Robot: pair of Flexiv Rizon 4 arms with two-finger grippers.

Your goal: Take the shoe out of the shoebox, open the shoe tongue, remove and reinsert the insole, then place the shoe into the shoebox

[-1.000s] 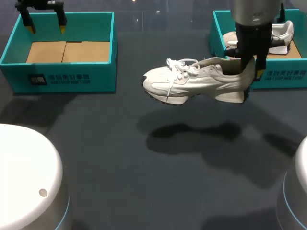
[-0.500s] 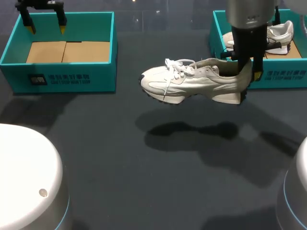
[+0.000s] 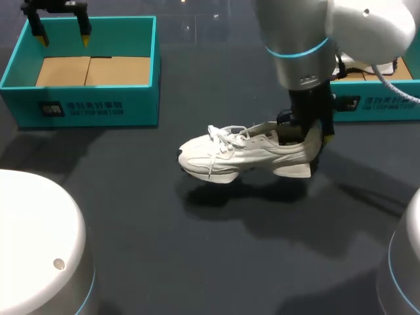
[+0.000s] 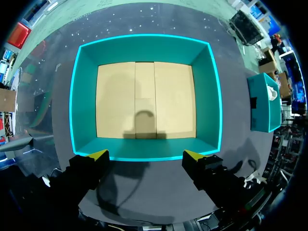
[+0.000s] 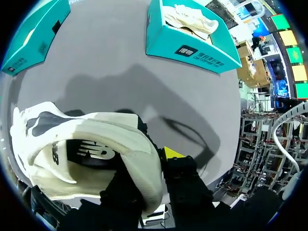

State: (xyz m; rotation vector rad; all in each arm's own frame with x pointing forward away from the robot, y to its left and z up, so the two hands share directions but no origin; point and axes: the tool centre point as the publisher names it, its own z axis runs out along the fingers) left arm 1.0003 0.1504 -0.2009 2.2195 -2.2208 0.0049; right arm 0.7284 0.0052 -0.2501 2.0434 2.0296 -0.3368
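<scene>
The right gripper is clamped on the heel collar of the white shoe: one finger sits down inside the shoe opening and the other, with its yellow tip showing, presses the outside of the heel, so the fingers stand only as far apart as the heel wall is thick. The shoe hangs from that grip near the middle of the dark table, toe pointing left, heel to the right, laces loose over the tongue, its shadow close beneath it. The sole hangs clear of the table. The right wrist view looks into the shoe and shows the dark insole, which the head view does not. It also shows a second white shoe lying in the right shoebox at the far right, where the head view has the right arm covering most of that box. The left gripper has its fingers spread wide and holds nothing. It hangs above the left shoebox at the far left, and the left wrist view shows the box's cardboard floor with the gripper's shadow on it.
</scene>
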